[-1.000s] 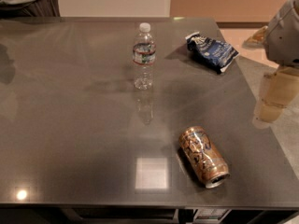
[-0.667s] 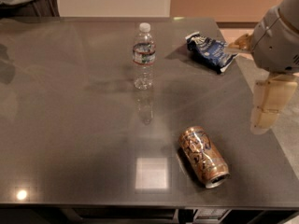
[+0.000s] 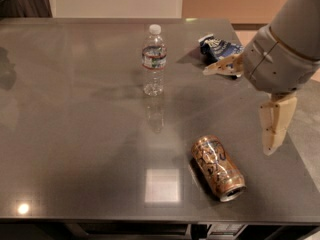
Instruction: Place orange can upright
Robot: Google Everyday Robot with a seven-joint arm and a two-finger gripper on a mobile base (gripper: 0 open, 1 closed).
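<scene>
Plainly, the can had not yet been stood up. Toward the far side of the desk (image 3: 75, 109), the water bottle (image 3: 153, 59) stood upright, well apart from the work, so I judged it no obstacle. Right of it and nearer, the orange can (image 3: 218, 168) lay on its side close to the near edge, its long axis running far-left to near-right and its silver top facing near-right. A crumpled blue bag (image 3: 220, 48) sat far right. My gripper (image 3: 237, 111) hung over the desk's right side, empty, with its fingers spread wide, which I judged ready for closing around the can.
</scene>
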